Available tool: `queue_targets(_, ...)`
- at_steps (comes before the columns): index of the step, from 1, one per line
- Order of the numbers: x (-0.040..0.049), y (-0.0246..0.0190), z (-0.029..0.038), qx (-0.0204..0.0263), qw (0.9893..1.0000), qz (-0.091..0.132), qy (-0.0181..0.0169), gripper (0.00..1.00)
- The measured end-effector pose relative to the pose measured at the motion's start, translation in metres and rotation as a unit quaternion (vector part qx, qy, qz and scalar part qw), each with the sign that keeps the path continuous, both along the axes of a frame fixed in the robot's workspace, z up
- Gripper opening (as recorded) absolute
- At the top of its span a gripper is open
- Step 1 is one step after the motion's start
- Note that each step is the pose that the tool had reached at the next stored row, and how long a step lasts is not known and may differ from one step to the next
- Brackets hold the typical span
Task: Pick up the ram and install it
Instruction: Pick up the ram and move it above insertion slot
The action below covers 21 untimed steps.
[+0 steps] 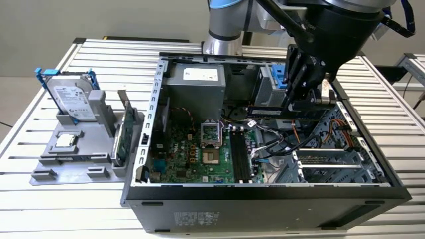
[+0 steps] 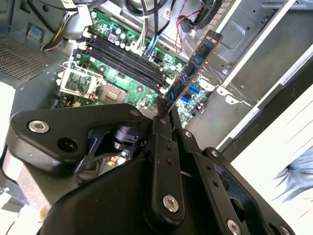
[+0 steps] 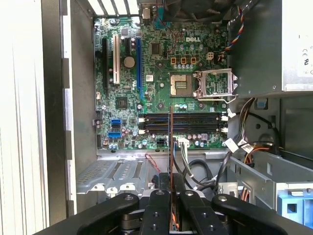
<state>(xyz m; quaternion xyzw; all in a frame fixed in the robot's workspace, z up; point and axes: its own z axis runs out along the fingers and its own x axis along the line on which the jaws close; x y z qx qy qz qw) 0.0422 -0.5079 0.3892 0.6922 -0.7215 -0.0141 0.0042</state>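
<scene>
My gripper (image 1: 297, 106) is shut on the ram (image 1: 271, 111), a long dark stick held level above the open computer case (image 1: 265, 191). The second wrist view shows the ram's (image 2: 196, 61) blue face jutting out from between the fingers (image 2: 161, 128). In the first wrist view the ram (image 3: 170, 142) is edge-on, a thin line rising from the gripper (image 3: 170, 185) and crossing the black memory slots (image 3: 183, 122) at right angles. The stick hangs in the air above the motherboard (image 1: 192, 154), apart from the slots (image 1: 240, 152) and toward the exterior view's right of them.
On a grey fixture (image 1: 66, 164) at the exterior view's left stand a silver hard drive in a blue frame (image 1: 69, 97), a green expansion card (image 1: 125, 130) and a small chip (image 1: 65, 141). Inside the case are the power supply (image 1: 196, 84), the open processor socket (image 1: 211, 132) and loose cables (image 1: 282, 144).
</scene>
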Motion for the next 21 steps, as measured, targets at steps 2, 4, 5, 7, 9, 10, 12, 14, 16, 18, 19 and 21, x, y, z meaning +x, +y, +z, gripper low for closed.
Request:
queue_targets(2, 0.0000, 0.0000, 0.0000, 0.0000, 1.0000, 0.000, 0.0000, 0.00)
queue_targets(4, 0.0000, 0.0000, 0.0000, 0.0000, 1.0000, 0.000, 0.0000, 0.00)
queue_targets(5, 0.0001, 0.0000, 0.0000, 0.0000, 1.0000, -0.002, 0.0000, 0.00)
queue_targets(7, 0.0001, 0.0000, 0.0001, -0.0001, 0.9999, -0.011, 0.0000, 0.00)
queue_targets(9, 0.0001, 0.0000, 0.0001, -0.0001, 0.9998, -0.020, 0.0000, 0.00)
queue_targets(10, 0.0001, 0.0001, 0.0001, -0.0001, 0.9997, -0.025, 0.0000, 0.00)
queue_targets(12, 0.0001, 0.0001, 0.0001, -0.0001, 0.9994, -0.034, 0.0000, 0.00)
queue_targets(14, 0.0000, 0.0000, 0.0001, -0.0001, 0.9990, -0.044, 0.0000, 0.00)
queue_targets(16, 0.0000, 0.0000, 0.0001, -0.0001, 0.9986, -0.053, 0.0000, 0.00)
queue_targets(18, 0.0000, 0.0000, 0.0001, -0.0001, 0.9981, -0.061, 0.0000, 0.00)
queue_targets(19, 0.0000, 0.0000, 0.0001, -0.0001, 0.9979, -0.065, 0.0000, 0.00)
queue_targets(21, 0.0001, 0.0000, 0.0001, -0.0001, 0.9973, -0.073, 0.0000, 0.00)
